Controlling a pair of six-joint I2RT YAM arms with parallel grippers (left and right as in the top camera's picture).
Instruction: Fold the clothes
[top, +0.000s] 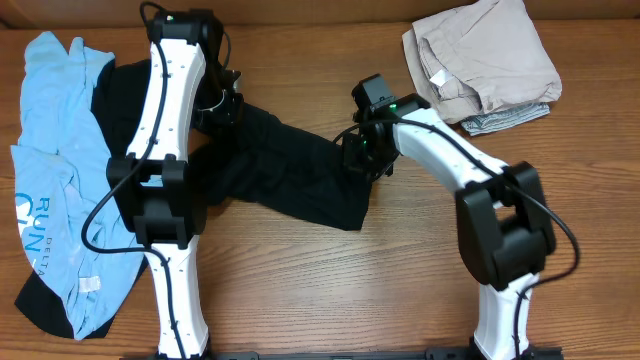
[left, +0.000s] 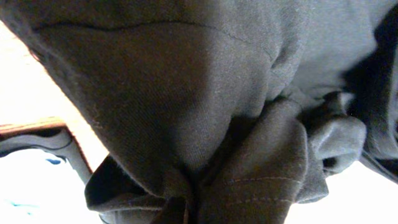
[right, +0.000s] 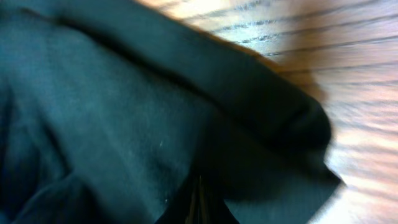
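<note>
A plain black garment lies crumpled across the middle of the wooden table. My left gripper is at its upper left end and is shut on a bunched fold. In the left wrist view the dark fabric fills the frame and gathers into the jaws at the bottom. My right gripper is at the garment's right end. The right wrist view shows the jaws closed together on black cloth, whose edge lies on bare wood.
A light blue printed T-shirt lies spread at the far left, over another dark piece. Folded beige pieces sit at the back right on a grey striped cloth.
</note>
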